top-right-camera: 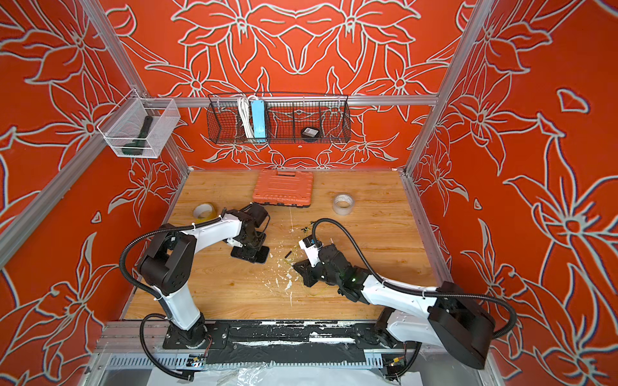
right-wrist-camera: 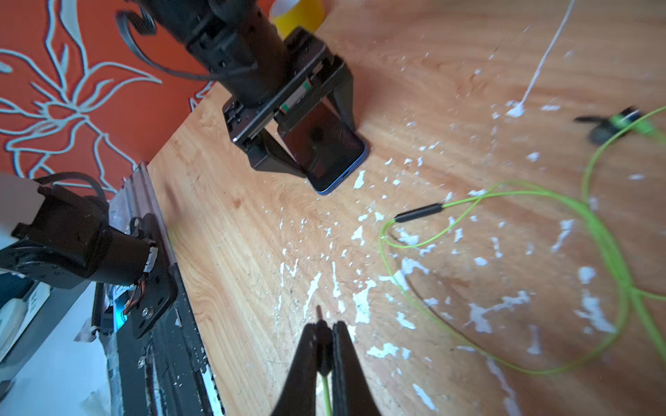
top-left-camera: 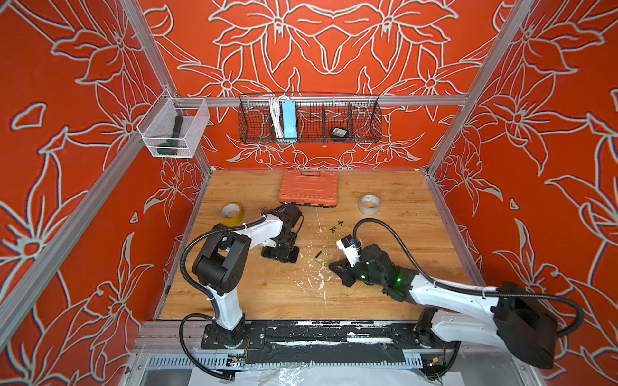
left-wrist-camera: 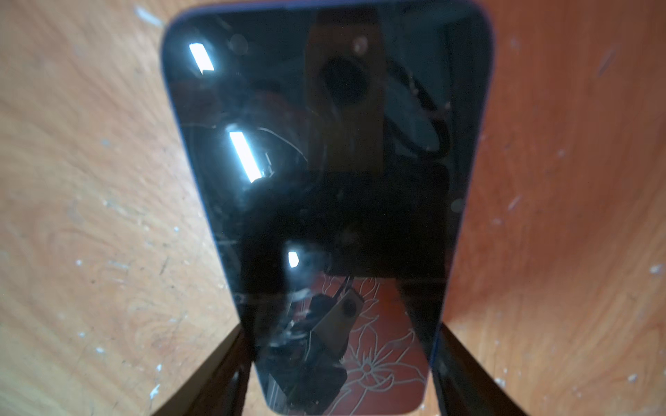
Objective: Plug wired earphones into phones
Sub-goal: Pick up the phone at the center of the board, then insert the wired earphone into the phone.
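one phone (top-left-camera: 295, 259) lies flat on the wooden table (top-left-camera: 250, 294), just left of centre in both top views. the left gripper (top-left-camera: 280, 251) stands over it, one finger pressed to each long edge, so its jaws grip the phone. one set of wired earphones (right-wrist-camera: 540, 192) sprawls in thin green loops right of centre, with its dark earbuds (top-left-camera: 336, 228) at the upper end. the right gripper (right-wrist-camera: 324, 333) is lower right of the phone, its jaws closed on the plug (right-wrist-camera: 323, 328); the metal tip pokes out towards the phone, well apart from it. between them lie white flecks (top-left-camera: 314, 280) on the wood, and a dark inline piece (right-wrist-camera: 418, 212) of the cable sits just beside that line.

two tape rolls: a yellow one (top-left-camera: 231, 214) at left, a pale one (top-left-camera: 369, 203) at right. one orange case (top-left-camera: 309, 187) sits at the back. two baskets hang above: a white mesh one (top-left-camera: 197, 133) and a black wire one (top-left-camera: 254, 128).
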Controlling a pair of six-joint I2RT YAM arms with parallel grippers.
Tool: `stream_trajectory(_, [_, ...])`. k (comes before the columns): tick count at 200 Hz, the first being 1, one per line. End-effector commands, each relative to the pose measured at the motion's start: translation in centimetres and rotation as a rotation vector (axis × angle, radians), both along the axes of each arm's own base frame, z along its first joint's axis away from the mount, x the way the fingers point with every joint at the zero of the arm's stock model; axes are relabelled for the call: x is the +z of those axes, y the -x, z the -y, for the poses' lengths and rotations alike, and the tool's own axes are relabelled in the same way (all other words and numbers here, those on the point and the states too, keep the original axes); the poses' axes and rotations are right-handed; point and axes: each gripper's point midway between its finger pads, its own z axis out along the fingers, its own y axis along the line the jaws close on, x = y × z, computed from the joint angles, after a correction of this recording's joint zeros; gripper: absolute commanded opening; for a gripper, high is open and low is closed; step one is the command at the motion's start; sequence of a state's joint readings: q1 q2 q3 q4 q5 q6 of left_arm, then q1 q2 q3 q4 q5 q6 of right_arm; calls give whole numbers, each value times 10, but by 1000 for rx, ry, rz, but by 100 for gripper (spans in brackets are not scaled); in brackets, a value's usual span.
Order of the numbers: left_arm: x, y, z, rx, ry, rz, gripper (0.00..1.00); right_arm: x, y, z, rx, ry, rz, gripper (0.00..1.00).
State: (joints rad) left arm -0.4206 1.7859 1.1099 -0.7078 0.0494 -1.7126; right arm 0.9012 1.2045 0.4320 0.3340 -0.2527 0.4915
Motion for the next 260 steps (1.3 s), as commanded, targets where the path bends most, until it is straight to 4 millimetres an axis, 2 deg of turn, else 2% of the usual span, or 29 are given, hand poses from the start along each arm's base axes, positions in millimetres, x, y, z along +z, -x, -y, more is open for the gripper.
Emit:
stream_trajectory(1, [-4, 16, 19, -19, 111, -46, 59, 24, -5, -26, -13, -144, -43, 0])
stream_trajectory(41, [0, 22, 30, -46, 204, -22, 59, 13, -25, -40, -118, -231, -129, 0])
stream_trajectory(114, [14, 24, 39, -84, 271, 12, 59, -7, -39, -56, -171, -270, -145, 0])
stream_trajectory(160, [22, 23, 42, -99, 287, 30, 59, -27, -44, -42, -238, -211, -137, 0])
stream_trajectory(260, [34, 20, 47, -108, 328, 65, 58, -48, -43, -39, -287, -191, -208, 0])
